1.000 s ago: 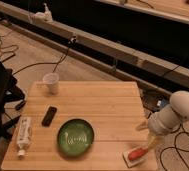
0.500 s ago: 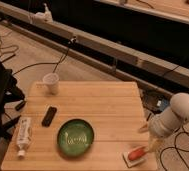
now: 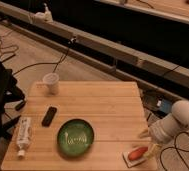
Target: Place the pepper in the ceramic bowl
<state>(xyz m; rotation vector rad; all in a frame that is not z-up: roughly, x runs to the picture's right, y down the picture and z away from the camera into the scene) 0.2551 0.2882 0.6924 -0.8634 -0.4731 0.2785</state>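
small orange-red pepper lies on a pale sponge pad at the wooden counter corner, just beside the tool, which has sunk nearer. the tool is partly open. glossy green ceramic bowl waits empty, well apart from the tool; the pickup looks imminent.

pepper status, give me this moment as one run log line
gripper: close beside pepper, contact unclear | pepper: lying on sponge pad | ceramic bowl: empty | stage: pepper not yet in bowl

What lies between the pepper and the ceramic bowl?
Only bare wooden table separates ceramic bowl and pepper, in the camera view. The pepper rests on a pale sponge; the gripper hangs beside it.
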